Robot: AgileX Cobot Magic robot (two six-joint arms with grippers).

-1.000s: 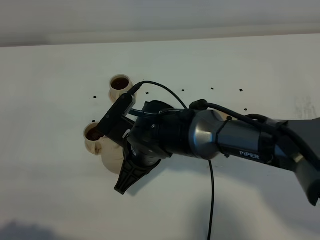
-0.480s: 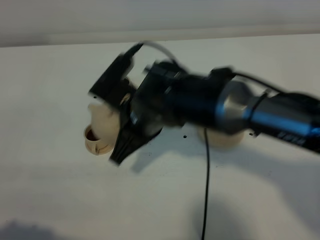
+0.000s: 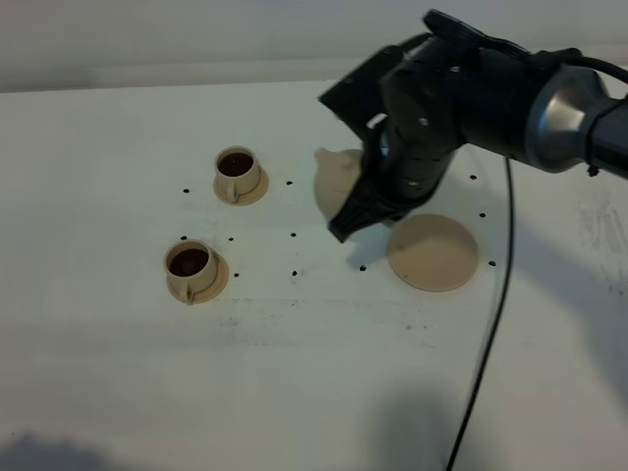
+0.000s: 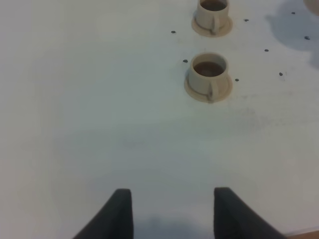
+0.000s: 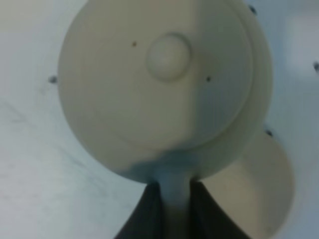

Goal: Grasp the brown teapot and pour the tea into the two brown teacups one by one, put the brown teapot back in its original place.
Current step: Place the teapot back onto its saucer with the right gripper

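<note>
Desk point(image 3: 118, 373), white. Two brown teacups point(image 3: 191, 265), both filled, left of the saucer disc point(image 3: 433, 252). Brown teapot point(image 3: 336, 180), lifted, just left of the disc, right gripper point(image 3: 345, 228) fingers clenched on its handle. Left gripper point(image 4: 172, 211) partly open, empty. Risk: teapot landing off-centre, tipping on the disc's rim.

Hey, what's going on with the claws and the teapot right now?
Right claw shut on brown teapot handle, held above table beside its saucer. Left claw holds nothing, well back. Both teacups filled. Path to saucer looks clear.
</note>
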